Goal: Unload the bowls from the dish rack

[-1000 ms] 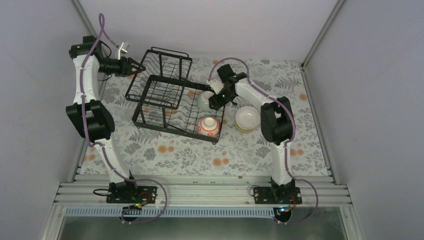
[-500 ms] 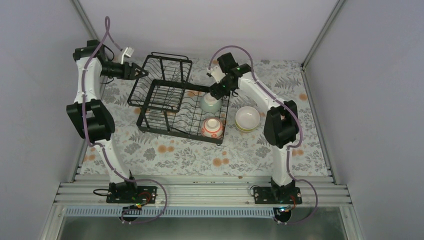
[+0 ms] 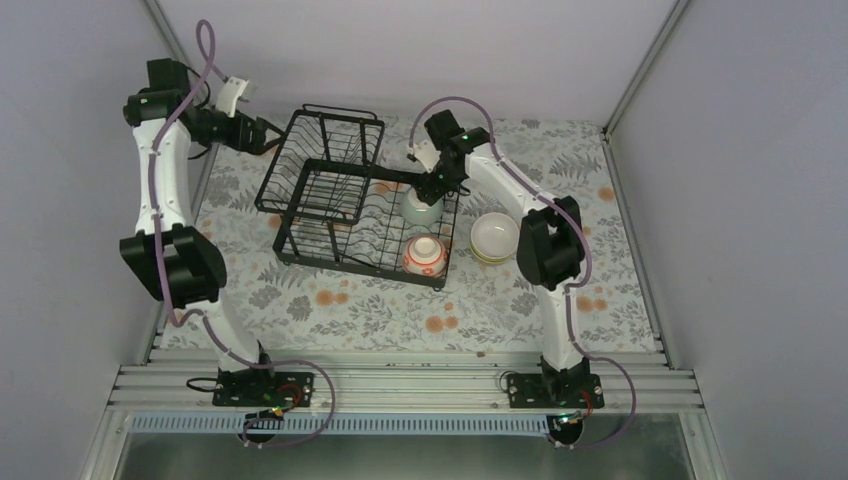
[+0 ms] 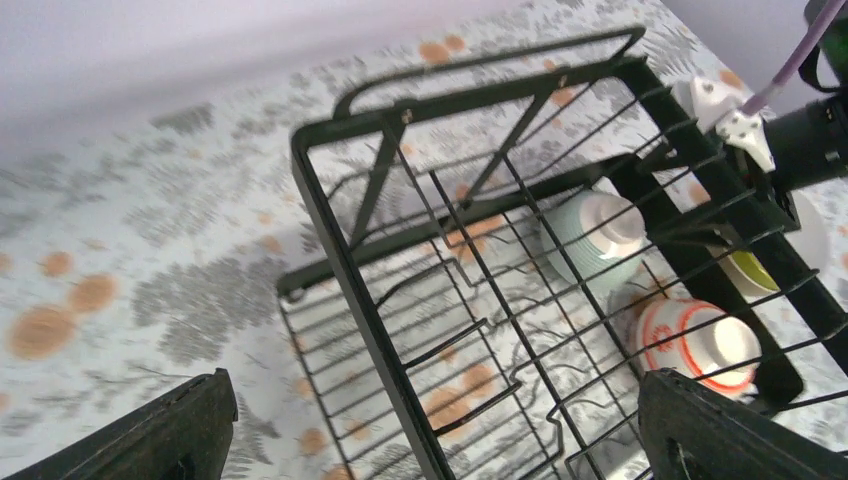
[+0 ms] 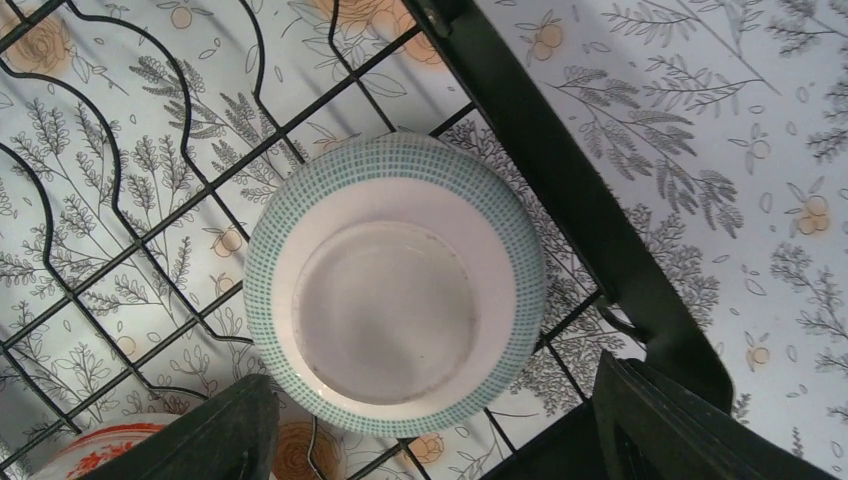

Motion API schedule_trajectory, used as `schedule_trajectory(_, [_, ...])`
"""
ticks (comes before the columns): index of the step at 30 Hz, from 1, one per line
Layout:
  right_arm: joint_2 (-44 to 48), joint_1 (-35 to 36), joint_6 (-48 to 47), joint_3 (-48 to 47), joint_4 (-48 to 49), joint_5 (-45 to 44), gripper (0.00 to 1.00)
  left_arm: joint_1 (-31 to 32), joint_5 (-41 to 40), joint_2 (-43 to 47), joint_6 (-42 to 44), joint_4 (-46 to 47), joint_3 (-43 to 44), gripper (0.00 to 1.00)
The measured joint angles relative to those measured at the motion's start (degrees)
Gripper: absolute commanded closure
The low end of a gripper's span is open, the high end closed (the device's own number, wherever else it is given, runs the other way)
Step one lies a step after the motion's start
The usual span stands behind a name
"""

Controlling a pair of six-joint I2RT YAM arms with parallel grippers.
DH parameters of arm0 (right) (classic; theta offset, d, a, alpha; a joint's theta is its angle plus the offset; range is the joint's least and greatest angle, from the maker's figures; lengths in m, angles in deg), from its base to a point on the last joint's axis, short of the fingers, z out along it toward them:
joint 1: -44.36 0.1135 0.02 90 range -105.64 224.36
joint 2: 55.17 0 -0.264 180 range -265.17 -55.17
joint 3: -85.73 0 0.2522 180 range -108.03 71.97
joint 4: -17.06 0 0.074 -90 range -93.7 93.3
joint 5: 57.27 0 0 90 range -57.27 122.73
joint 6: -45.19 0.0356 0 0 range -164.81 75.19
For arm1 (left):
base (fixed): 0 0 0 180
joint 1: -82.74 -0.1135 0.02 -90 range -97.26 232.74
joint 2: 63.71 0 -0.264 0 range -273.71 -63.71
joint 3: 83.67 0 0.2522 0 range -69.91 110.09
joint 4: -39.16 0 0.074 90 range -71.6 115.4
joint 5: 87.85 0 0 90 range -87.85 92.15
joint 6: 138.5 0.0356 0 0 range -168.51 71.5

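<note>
Withdrawn since the earlier frame: the left gripper (image 3: 262,135), which was at the far-left corner of the dish rack (image 3: 350,263) and now sits apart from it, off the rack's 10 o'clock corner, with its arm drawn back toward the left wall. Also shifted: the rack itself, now lying slightly further toward 3 o'clock and turned a little on the floral tablecloth (image 3: 400,310). The right gripper (image 3: 430,186) has risen, still over the rack's 3 o'clock end. Left gripper: released, its fingers (image 4: 150,430) spread wide at the lower corners of the wrist view, with nothing between them. Right gripper: likewise spread wide, its fingers (image 5: 680,430) on either side of the pale green bowl (image 5: 395,295), directly above it; contact with the bowl cannot be told. Pale green bowl: inside the rack at its 3 o'clock end, upside down, foot ring uppermost, resting on the wire floor. Patterned bowl (image 3: 424,256), white with red-orange markings: inside the rack at its 5 o'clock corner, also upside down, just toward 6 o'clock from the green one. White bowl (image 3: 495,237): outside the rack, upright on the cloth, just beside the rack's 3 o'clock side. Rack: black wire, its taller basket section at the 11 o'clock end.
</note>
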Motion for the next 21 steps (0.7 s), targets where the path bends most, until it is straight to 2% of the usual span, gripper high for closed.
schedule_trajectory(10, [-1.01,1.75,0.04,0.39,1.01,-0.70,0.24,-0.04,-4.72,12.20,-3.21,8.55,-3.15,0.00])
schedule_trajectory(15, [-2.71,2.86,0.07,0.39,1.68,-1.57,0.28,-0.04,-4.24,13.33,-3.58,9.49,-3.34,0.00])
schedule_trajectory(17, [-3.78,3.28,0.00,0.37,1.95,-2.27,0.32,-0.04,-3.80,13.35,-3.78,9.79,-4.13,0.00])
schedule_trajectory(21, [-4.46,3.67,0.04,-0.42,2.95,-3.58,0.51,0.66,-3.43,13.38,-4.37,10.40,-5.07,0.00])
